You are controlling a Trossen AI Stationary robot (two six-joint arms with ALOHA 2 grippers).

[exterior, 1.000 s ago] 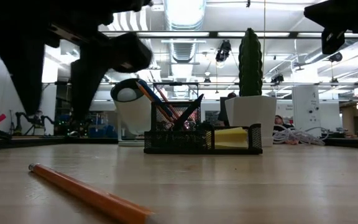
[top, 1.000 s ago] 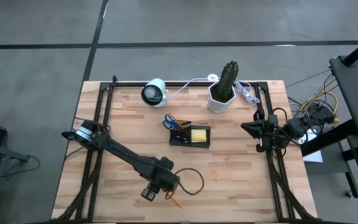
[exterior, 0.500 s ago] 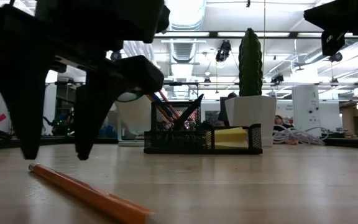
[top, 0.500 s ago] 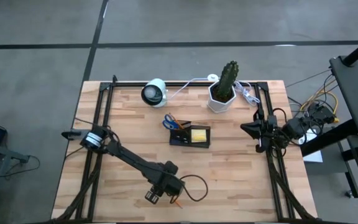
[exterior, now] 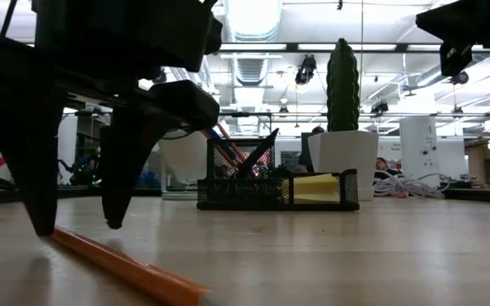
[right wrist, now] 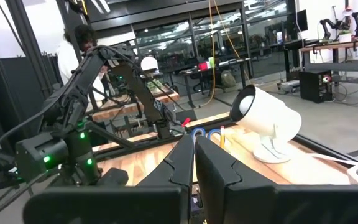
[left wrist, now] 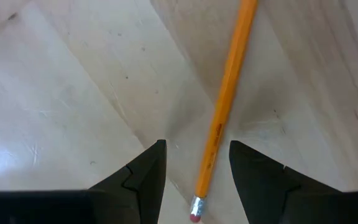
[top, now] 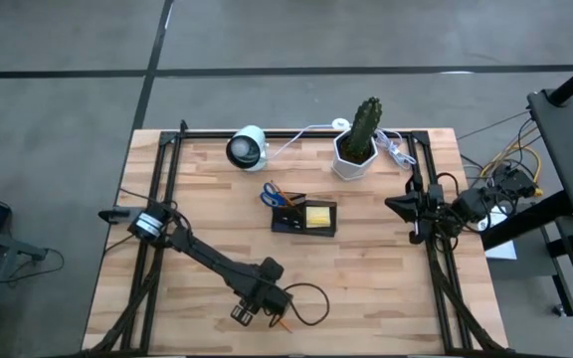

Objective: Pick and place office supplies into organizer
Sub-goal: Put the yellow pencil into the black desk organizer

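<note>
An orange pencil [left wrist: 225,99] lies flat on the wooden table near its front edge; it also shows in the high view [top: 282,324] and the low view [exterior: 126,265]. My left gripper [left wrist: 197,144] is open and low over the pencil's eraser end [left wrist: 196,214], one finger on each side of it, with a gap on both sides. The black organizer [top: 304,217] stands at mid-table with a yellow sticky pad [top: 318,214], blue-handled scissors [top: 272,193] and pens in it. My right gripper [top: 390,203] waits, shut, at the table's right edge.
A white lamp-like device [top: 247,147] and a cactus in a white pot [top: 358,144] stand at the far edge, with white cables [top: 396,149] beside the pot. A black cable loop [top: 306,295] trails from my left wrist. Bare wood lies between the pencil and the organizer.
My left gripper has gone down and a little toward the table's near edge, from well above the table to just over it, and now stands astride the pencil's eraser end. The pencil has not moved.
</note>
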